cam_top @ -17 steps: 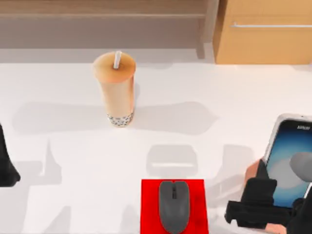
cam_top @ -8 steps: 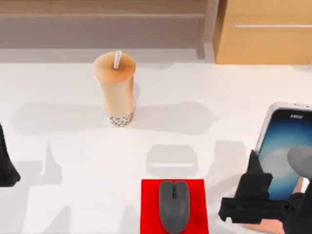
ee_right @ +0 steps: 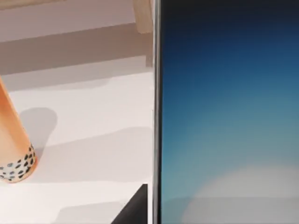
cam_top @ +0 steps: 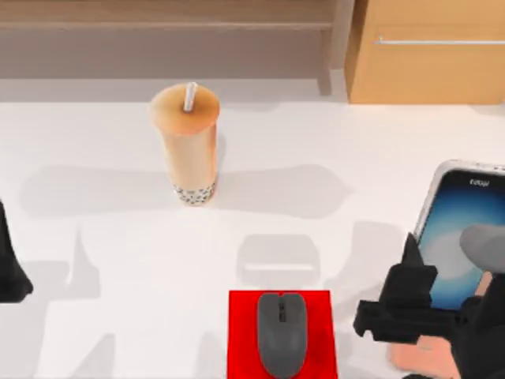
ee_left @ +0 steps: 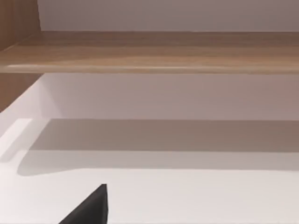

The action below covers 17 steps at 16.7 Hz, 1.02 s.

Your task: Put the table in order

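Observation:
The white table [cam_top: 95,260] spans the top view. At its right edge my right gripper [cam_top: 426,296] is shut on a smartphone [cam_top: 461,229] with a lit blue screen, holding it tilted above the tabletop. That screen [ee_right: 224,116] looms close in the right wrist view, beside one dark fingertip [ee_right: 135,210]. A salmon-coloured object [cam_top: 418,357] lies partly hidden under the gripper. My left arm [cam_top: 9,268] is parked at the left edge of the table.
A bubble tea cup [cam_top: 188,146] with a straw stands upright at the back centre-left. A dark mouse [cam_top: 281,332] lies on a red mat [cam_top: 243,339] at the front centre. A wooden cabinet [cam_top: 426,63] stands back right, a wooden shelf [cam_top: 158,16] back left.
My right gripper has shifted slightly left and toward the back, and the phone in it now sits higher and a little farther back. The left arm has not moved.

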Each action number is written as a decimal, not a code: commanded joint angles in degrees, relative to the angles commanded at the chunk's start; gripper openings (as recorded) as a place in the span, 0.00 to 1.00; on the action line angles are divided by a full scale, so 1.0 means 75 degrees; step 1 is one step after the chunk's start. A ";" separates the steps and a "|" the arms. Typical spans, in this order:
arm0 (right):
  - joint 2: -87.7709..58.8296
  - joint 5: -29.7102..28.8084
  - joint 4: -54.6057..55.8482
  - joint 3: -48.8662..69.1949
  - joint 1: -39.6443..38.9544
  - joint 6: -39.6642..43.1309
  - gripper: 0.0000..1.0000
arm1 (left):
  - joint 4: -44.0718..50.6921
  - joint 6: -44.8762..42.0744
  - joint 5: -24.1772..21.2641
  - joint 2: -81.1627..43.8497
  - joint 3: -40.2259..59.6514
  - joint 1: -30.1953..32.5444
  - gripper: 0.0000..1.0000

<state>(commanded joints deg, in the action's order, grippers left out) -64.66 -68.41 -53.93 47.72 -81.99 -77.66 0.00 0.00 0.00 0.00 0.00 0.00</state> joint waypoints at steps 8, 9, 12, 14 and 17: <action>-0.0108 0.0636 0.0917 -0.1194 0.1320 0.0472 0.00 | 0.0000 0.0000 0.0000 0.0000 0.0000 0.0000 1.00; -0.0158 0.0706 0.0966 -0.1311 0.1445 0.0468 0.00 | 0.0000 0.0000 0.0000 0.0000 0.0000 0.0000 1.00; -0.0186 0.0739 0.0992 -0.1366 0.1507 0.0460 0.00 | 0.0000 0.0000 0.0000 0.0000 0.0000 0.0000 1.00; -0.0186 0.0739 0.0992 -0.1366 0.1507 0.0460 0.00 | 0.0000 0.0000 0.0000 0.0000 0.0000 0.0000 1.00; -0.0186 0.0739 0.0992 -0.1366 0.1507 0.0460 0.15 | 0.0000 0.0000 0.0000 0.0000 0.0000 0.0000 1.00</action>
<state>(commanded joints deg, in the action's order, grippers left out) -66.06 -62.86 -46.49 37.48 -70.69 -74.21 0.00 0.00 0.00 0.00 0.00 0.00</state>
